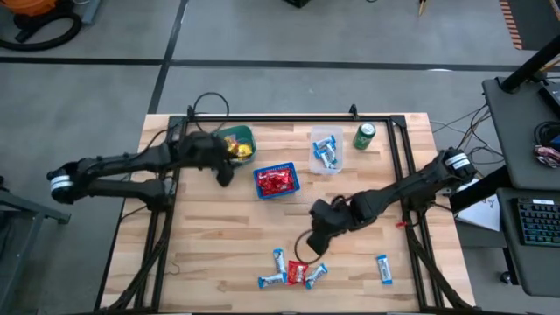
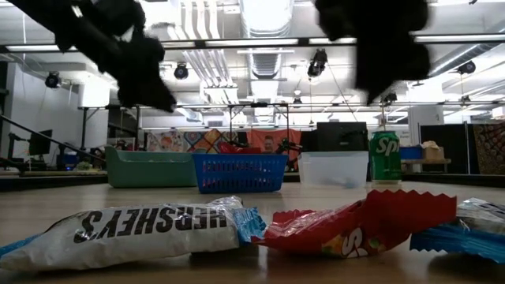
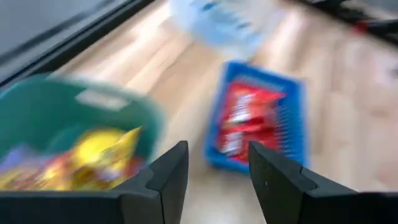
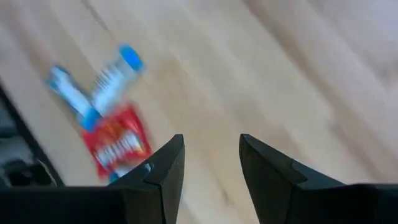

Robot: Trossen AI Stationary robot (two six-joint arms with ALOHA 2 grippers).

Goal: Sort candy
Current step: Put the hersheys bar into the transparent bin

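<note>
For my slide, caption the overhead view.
Left gripper beside green basket; right gripper, open, above loose candy.

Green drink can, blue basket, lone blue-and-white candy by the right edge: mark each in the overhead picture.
green drink can [image 1: 365,136], high view, on its top.
blue basket [image 1: 260,187], high view, on its left rim.
lone blue-and-white candy [image 1: 383,269], high view, middle of the wrapper.

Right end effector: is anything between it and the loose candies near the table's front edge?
Nothing visible. The right end effector hangs open over bare wood, and the red candy with the blue-and-white bars around it lies just beyond, with only bare table between. The baskets and the can stand farther back.
</note>
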